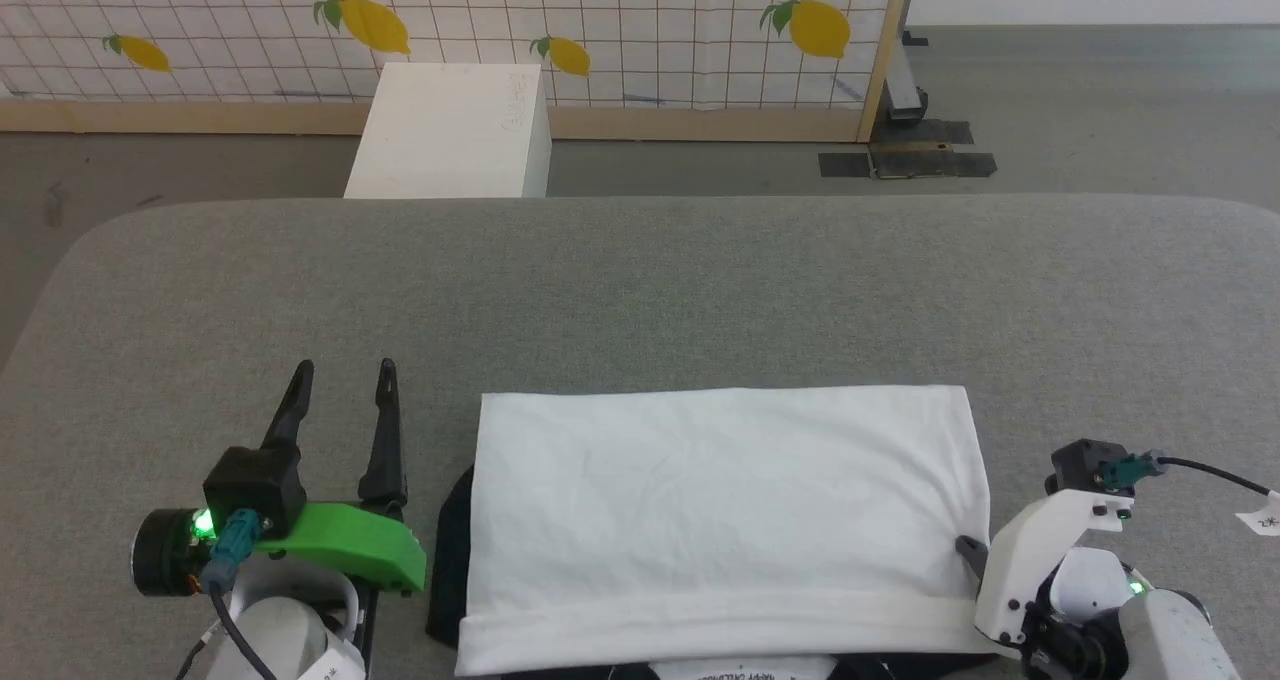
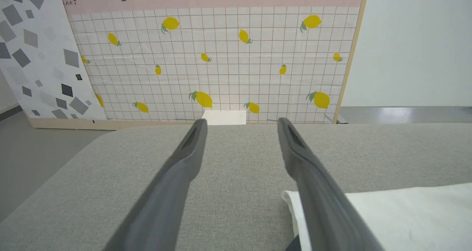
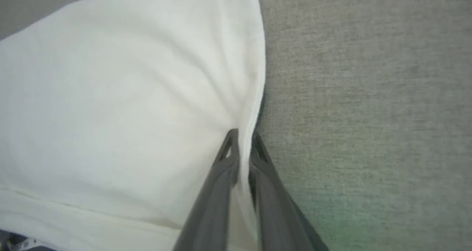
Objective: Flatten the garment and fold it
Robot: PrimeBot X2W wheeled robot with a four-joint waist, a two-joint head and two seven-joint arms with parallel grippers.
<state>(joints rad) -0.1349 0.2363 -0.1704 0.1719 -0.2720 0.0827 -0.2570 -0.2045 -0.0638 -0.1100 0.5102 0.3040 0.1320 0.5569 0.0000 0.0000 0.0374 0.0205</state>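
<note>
Orientation decides the next fold: the soft white folded garment [image 1: 720, 510], black cloth peeking from beneath, lies on the grey fabric-covered table [image 1: 640, 280] with its long axis running side to side. The right gripper [image 3: 243, 136] pinches the garment's right edge, while the left gripper [image 1: 345, 365], jaws spread and empty, sits just beside its left edge.
</note>
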